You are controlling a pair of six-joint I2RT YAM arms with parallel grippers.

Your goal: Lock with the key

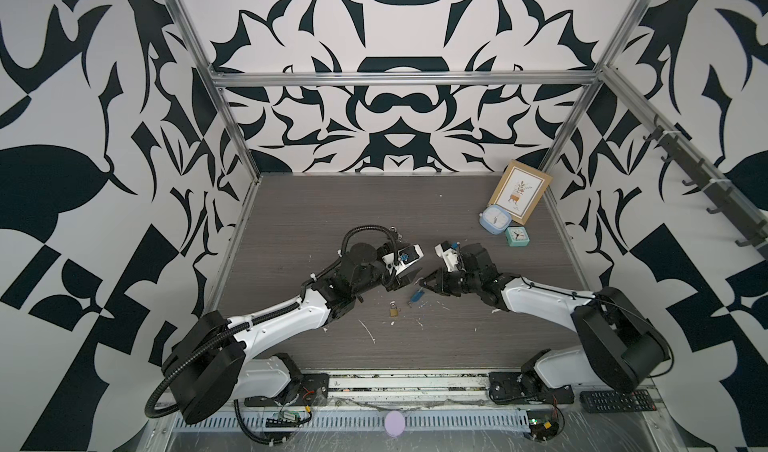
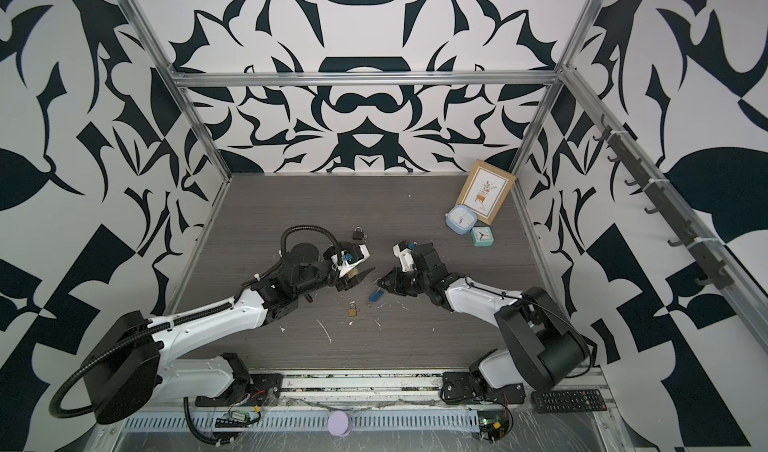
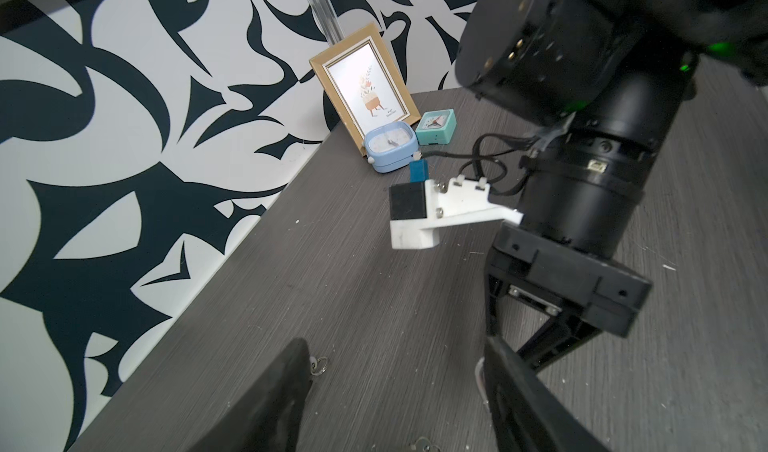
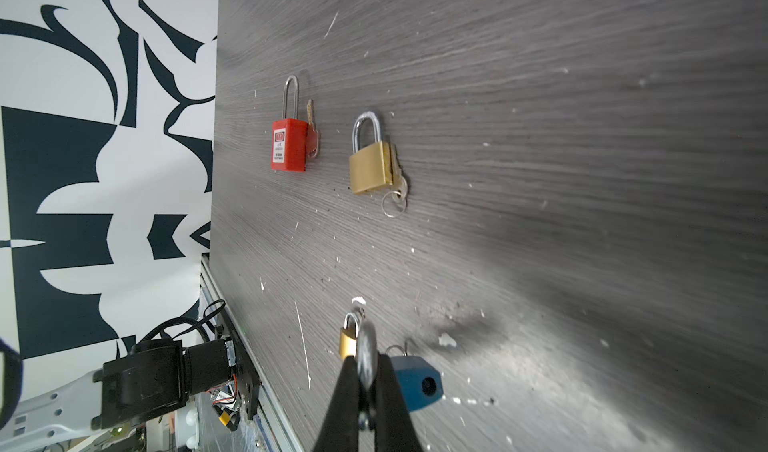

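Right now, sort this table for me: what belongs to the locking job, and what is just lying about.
Job: blue padlock, held by its shackle in the right claw.

Lying about: red padlock, larger brass padlock, black padlock, small brass padlock, blue clock, teal clock, picture frame, remote.

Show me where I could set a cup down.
Bare table along the back wall, left of the picture frame; the near strip between the small brass padlock and front rail. Crowded around the blue padlock and blue clock.
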